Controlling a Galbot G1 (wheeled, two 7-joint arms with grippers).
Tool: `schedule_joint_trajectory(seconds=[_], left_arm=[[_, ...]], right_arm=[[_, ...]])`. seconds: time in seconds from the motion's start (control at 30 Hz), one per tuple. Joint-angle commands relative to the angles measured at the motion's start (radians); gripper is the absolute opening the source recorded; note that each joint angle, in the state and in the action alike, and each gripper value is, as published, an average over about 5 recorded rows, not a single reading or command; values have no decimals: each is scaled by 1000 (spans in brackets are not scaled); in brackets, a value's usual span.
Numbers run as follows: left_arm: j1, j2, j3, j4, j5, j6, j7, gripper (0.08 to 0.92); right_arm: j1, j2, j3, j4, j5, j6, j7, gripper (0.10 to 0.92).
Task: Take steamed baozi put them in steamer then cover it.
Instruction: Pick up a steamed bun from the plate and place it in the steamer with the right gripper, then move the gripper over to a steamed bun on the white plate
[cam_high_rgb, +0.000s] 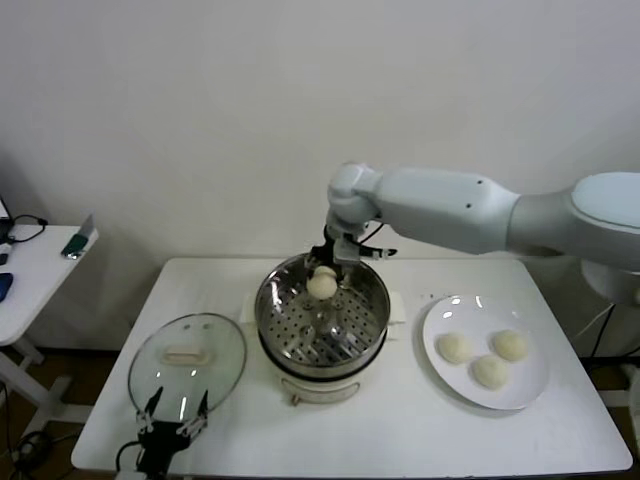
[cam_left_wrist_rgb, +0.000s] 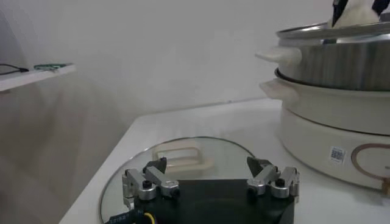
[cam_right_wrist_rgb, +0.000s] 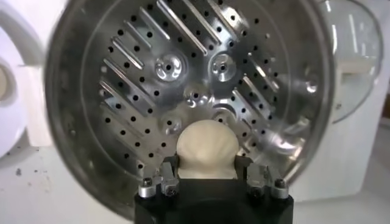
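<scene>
my right gripper (cam_right_wrist_rgb: 207, 176) clamps the first baozi (cam_high_rgb: 322, 284) over the empty steamer (cam_high_rgb: 322, 345); three baozi wait on the plate (cam_high_rgb: 530, 390), the cover (cam_high_rgb: 187, 362) lies beside my wide-open left gripper (cam_left_wrist_rgb: 210, 179)

baozi (cam_high_rgb: 322, 284): cream-white | steamer (cam_high_rgb: 300, 345): shiny steel, perforated | plate (cam_high_rgb: 530, 385): white

Wall (cam_high_rgb: 200, 120): plain white, bare, behind everything.
Main table (cam_high_rgb: 420, 420): white rectangular top, set against the wall.
Side table (cam_high_rgb: 40, 270): white, at left, holding a green object (cam_high_rgb: 76, 243) and dark cables (cam_high_rgb: 20, 228).
</scene>
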Motion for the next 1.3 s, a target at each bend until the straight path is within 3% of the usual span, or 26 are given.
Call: schedule_joint_trajectory(seconds=[0.03,0.27,0.53,0.67,0.77,0.93,1.03,1.3], left_arm=[[1,-1,-2,-2,0,-1,0,823],[0,-4,-3,1,2,-4,-2,823],[0,-10,-5,0,1,-6,-2,823],[-3,-11,-3,0,4,-4,-2,823],[-4,-12,2,1,11,-3,-1,823],[-5,-13,7,1,18,-2,-1,823],[-9,-12,9,5,20,-1,0,823],[-35,-17,14,9,17,4,1,823]], right_arm=[[-69,37,5,-81,-85,20,26,611],[-84,65,23,-148,-107,37,32,626],[-60,58,13,-127,-41,54,25,789],[30,5,-9,-48,65,51,-2,821],[140,-74,-61,29,253,26,-49,823],[363,-260,-260,137,692,-146,-144,823],[466,-370,-373,171,866,-309,-176,823],[487,-675,-534,312,833,-651,-128,823]])
